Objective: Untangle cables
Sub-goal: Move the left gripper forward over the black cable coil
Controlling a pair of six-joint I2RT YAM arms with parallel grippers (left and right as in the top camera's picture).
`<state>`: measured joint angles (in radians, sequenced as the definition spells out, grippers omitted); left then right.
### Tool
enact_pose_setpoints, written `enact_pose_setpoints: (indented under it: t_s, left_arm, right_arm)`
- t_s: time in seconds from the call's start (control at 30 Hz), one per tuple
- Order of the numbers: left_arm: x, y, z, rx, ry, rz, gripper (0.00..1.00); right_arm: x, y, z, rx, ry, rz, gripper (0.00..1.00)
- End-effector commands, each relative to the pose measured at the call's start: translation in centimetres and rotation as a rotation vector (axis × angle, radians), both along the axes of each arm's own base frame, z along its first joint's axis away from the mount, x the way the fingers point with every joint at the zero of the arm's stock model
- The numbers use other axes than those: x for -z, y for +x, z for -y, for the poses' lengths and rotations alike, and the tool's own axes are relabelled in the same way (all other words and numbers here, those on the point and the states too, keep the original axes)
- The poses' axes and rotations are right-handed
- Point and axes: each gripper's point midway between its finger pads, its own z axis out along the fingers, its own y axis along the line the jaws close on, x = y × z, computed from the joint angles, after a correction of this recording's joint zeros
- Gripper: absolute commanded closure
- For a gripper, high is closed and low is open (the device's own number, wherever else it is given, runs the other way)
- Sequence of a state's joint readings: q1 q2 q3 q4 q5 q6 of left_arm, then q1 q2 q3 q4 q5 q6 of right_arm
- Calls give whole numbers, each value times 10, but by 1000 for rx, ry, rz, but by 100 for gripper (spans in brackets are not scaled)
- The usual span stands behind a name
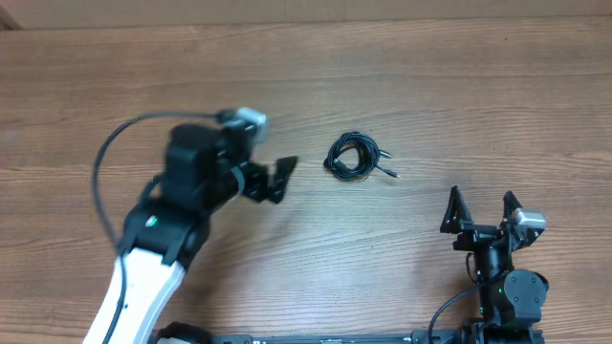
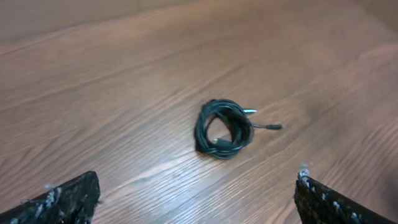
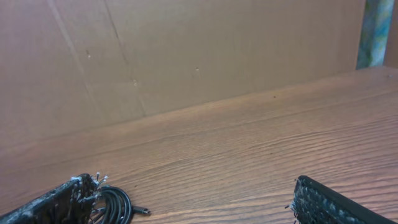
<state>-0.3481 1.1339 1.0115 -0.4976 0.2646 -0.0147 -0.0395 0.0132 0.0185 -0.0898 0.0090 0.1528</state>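
The cables (image 1: 356,158) lie bunched as one small black coil on the wooden table, with two silvery plug tips poking out to its right. In the left wrist view the cables (image 2: 222,129) sit ahead of the fingers, well apart from them. My left gripper (image 1: 281,177) hovers just left of the coil, open and empty; the same left gripper (image 2: 198,186) shows both fingertips at the frame's lower corners. My right gripper (image 1: 482,208) stands open near the front right, empty. In the right wrist view the cables (image 3: 115,206) peek out beside the left finger of the right gripper (image 3: 194,196).
A brown cardboard wall (image 3: 186,56) runs along the table's far edge. The left arm's thick black wire (image 1: 105,162) loops out over the table's left side. Bare wooden tabletop (image 1: 430,86) surrounds the coil.
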Motion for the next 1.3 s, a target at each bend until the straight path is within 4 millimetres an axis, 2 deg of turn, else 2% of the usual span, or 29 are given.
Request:
enact_pose_setpoints:
  t_s: [0.0,0.1,0.17,0.33,0.57,0.77,1.03,1.27]
  left_arm:
    - [-12,15,25,15,76,39,0]
    - [-15,27,54,65,51,85,0]
    - [-6,32,65,83,49,77,0]
    - [25,42,76,98,73,20,0]
    - [61,74,90,80,88,23,0]
    - [118,103,94,31,147,-5,12]
    - [174,111,99,50,195,-57,28]
    - [212,106,103,84,204,-127,30]
  right_arm:
    - [1,0,2,11,-5,6,0]
    - [1,0,2,11,-5,6,0]
    - [1,0,2,12,-5,6,0]
    - [1,0,2,11,-5,6,0]
    - [1,0,2,11,-5,6,0]
    - [1,0,2,12,-5,6,0]
    - [1,0,2,11,-5,6,0]
    - [1,0,2,12,-5,6,0]
